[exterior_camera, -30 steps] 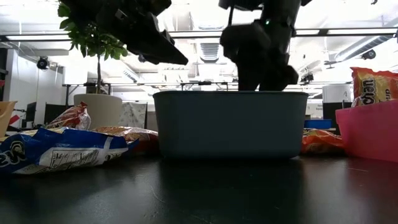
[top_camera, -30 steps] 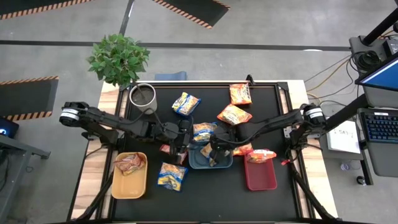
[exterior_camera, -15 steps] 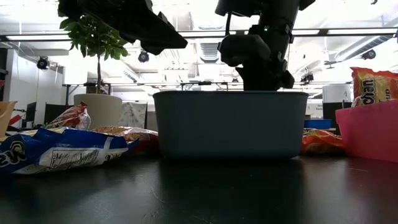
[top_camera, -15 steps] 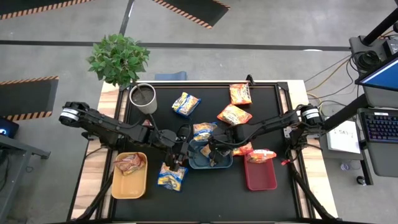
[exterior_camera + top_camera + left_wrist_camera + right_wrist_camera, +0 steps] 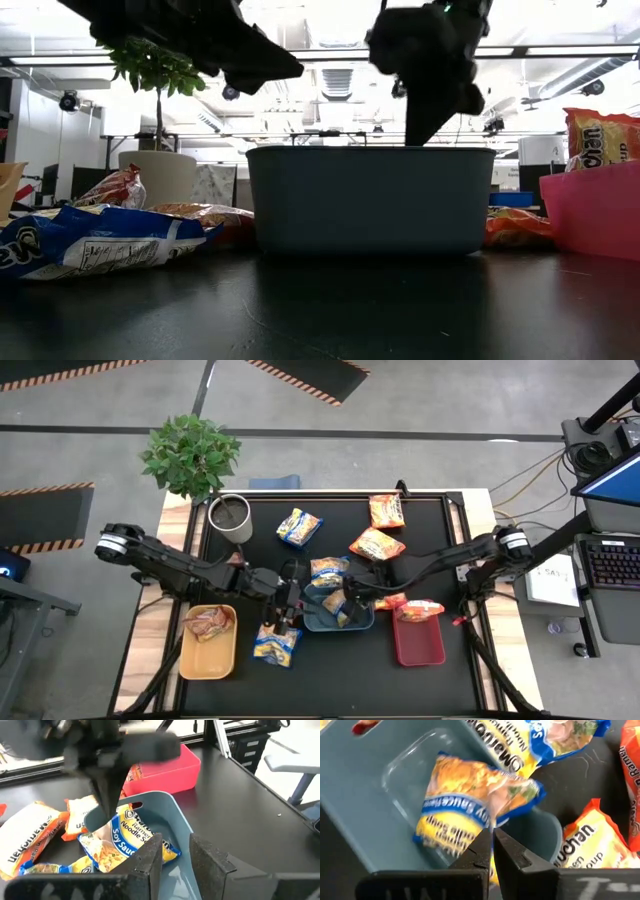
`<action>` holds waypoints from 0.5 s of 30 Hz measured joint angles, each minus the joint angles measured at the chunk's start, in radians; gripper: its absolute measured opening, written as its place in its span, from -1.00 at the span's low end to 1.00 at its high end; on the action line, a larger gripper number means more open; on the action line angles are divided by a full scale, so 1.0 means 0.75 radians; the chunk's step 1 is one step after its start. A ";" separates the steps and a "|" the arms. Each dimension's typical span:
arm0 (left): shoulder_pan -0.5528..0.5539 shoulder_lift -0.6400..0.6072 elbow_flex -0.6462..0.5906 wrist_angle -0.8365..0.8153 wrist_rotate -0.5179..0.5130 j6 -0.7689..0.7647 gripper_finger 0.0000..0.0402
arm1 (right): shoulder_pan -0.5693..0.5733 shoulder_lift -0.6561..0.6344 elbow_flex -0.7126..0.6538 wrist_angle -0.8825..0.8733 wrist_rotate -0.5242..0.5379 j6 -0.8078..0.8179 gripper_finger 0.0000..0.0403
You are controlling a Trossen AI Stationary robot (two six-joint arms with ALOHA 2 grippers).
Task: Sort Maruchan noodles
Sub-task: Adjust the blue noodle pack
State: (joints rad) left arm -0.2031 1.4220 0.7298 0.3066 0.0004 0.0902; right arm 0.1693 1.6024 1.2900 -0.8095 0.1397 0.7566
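Observation:
A blue-and-yellow noodle packet (image 5: 465, 800) hangs inside the blue tray (image 5: 366, 622), with my right gripper (image 5: 493, 845) shut on it. In the low view the right gripper (image 5: 425, 125) stands just above the tray's rim (image 5: 370, 150) and the packet is hidden below it. My left gripper (image 5: 177, 855) hovers open at the tray's left end (image 5: 306, 618), with nothing between its fingers. A second blue packet (image 5: 328, 570) lies on the table just beyond the tray's far rim. Another blue packet (image 5: 278, 643) lies flat on the table. My right gripper pinches the packet's upper edge (image 5: 491, 822) between its two shut fingers. It comes from above, slanting down. The packet (image 5: 127, 837) hangs tilted below the fingers, inside the blue tray. I cannot tell whether its lower end rests on the tray floor.
A yellow tray (image 5: 190, 660) with a red packet stands near left. A red tray (image 5: 420, 650) with an orange packet stands near right. Orange packets (image 5: 377, 545), (image 5: 386, 510) and a blue one (image 5: 298, 526) lie farther back. A white cup (image 5: 230, 518) and a plant (image 5: 190, 455) are at far left.
My right gripper has shut on the blue-and-yellow packet in the blue tray and has risen a little, drawing the packet's upper edge up. My left gripper has moved toward the table's near edge, alongside the tray's left end, tipping a bit downward.

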 joint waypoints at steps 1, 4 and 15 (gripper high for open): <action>0.000 0.000 -0.012 0.015 -0.029 -0.006 -0.60 | 0.011 -0.011 0.000 -0.011 0.000 -0.010 -0.96; -0.001 0.004 -0.031 0.084 -0.161 -0.019 -0.60 | 0.047 -0.034 0.000 -0.060 0.011 -0.061 -0.96; 0.009 0.220 0.006 0.316 -0.160 0.055 -0.59 | 0.157 -0.145 -0.103 -0.032 0.196 -0.323 -0.96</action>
State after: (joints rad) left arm -0.1967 1.5871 0.7345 0.5433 -0.1200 0.1313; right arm 0.2867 1.4935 1.2125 -0.8336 0.2870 0.5147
